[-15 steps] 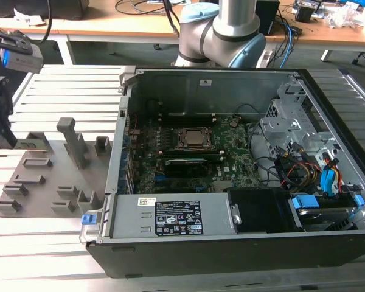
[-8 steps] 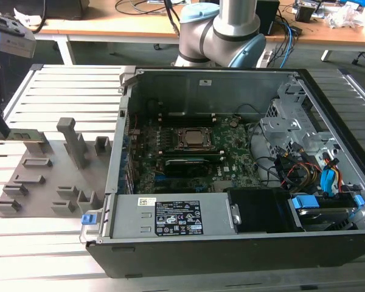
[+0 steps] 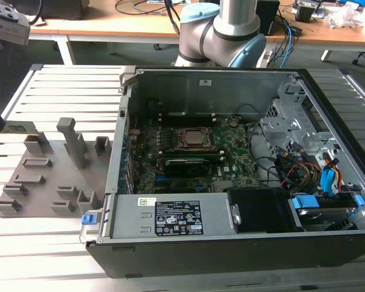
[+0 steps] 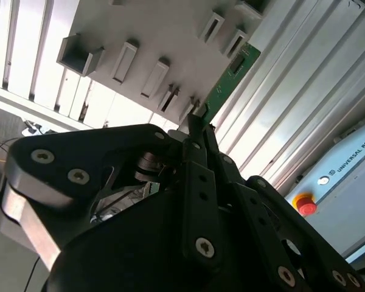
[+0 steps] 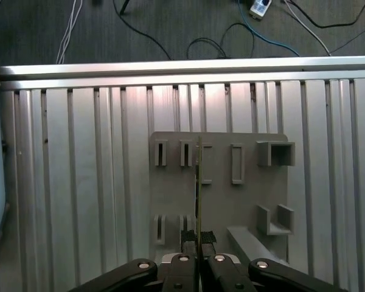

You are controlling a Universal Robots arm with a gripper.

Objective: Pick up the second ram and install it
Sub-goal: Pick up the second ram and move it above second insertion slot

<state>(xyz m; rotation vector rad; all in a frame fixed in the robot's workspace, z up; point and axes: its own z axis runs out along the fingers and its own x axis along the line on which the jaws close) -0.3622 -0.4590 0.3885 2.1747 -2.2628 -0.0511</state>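
Clenched end effector (image 5: pixel 198 240) up close in both wrist views, black fingers (image 4: pixel 194 158) pinching one end of the second ram (image 5: pixel 199 182) — a thin green stick, seen edge-on in the first wrist view. Held over the grey holder plate (image 5: pixel 243 201) with its slotted blocks (image 5: pixel 274 153), on the slatted metal tabletop (image 5: pixel 79 182). Contact with the plate impossible to tell. Well apart, toward the exterior view's right — open computer case (image 3: pixel 231 249), green motherboard (image 3: pixel 234 167) lying exposed inside.

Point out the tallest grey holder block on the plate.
The upright post near the middle of the holder plate in the exterior view; it towers over the low slotted blocks around it. The gripper is shut on the second ram.
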